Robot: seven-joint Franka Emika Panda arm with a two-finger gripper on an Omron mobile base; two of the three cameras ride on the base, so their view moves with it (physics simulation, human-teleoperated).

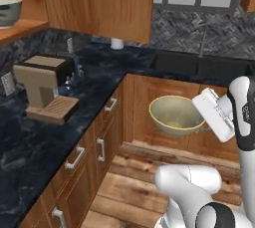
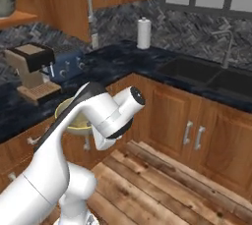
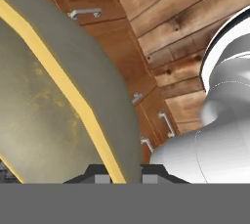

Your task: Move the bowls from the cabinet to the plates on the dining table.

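Closest to the lens is the arm [image 2: 59,155], its white bulk swelling up from the base and folded low in front of the lower cupboards. Beyond it the dark marble counter [image 1: 30,137] wraps the corner, carrying a coffee machine [image 1: 42,90], with the sink [image 1: 199,65] further along.

Smaller is the yellowish bowl [image 1: 175,116], held roughly upright in mid-air before the cupboard doors, mouth turned up and toward the room. The gripper [image 3: 118,176] is clamped on its rim: in the hand view the yellow edge runs straight down between the two finger tips, wall pinched from both sides. So the bowl hangs out to the left of the hand, well clear of the counter.

A second bowl [image 1: 9,12] sits on the cabinet [image 1: 99,3] shelf, up at left.

My guess is the carry comes next, and the bowl needs no levelling first.
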